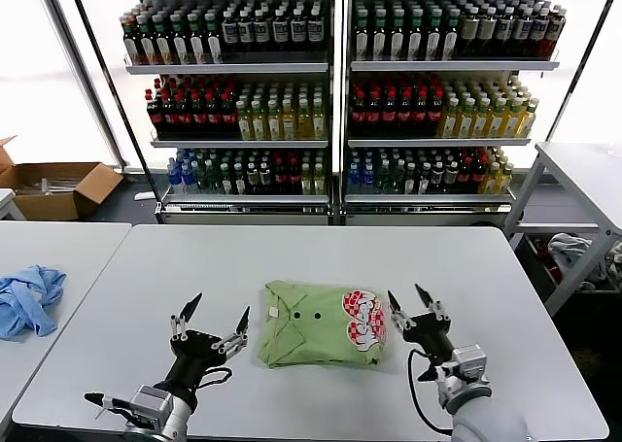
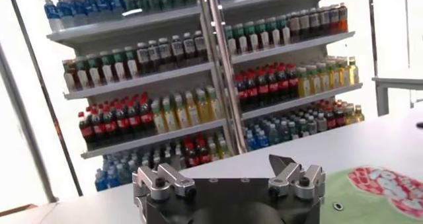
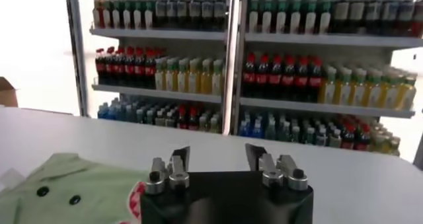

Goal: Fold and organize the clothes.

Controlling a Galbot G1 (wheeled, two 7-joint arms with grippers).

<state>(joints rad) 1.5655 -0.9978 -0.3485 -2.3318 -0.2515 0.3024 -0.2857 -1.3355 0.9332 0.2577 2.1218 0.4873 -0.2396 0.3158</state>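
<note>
The polo shirt (image 1: 323,323) is light green, with dark buttons and a red-and-white chest print. It lies on a pale grey table (image 1: 321,248). A smaller garment (image 1: 29,298) on the neighbouring table is light blue. Both the left claw (image 1: 216,315) and the right claw (image 1: 411,301) are black with silvery metal fittings. The shelves (image 1: 335,68) behind hold bottles that seem red, yellow, green and dark.

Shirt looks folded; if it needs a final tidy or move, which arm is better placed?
Marginally the right. The right gripper is open with its fingertips almost at the folded shirt's printed edge; the left gripper, also open, sits slightly farther off the collar side. Either could probably reach.
</note>
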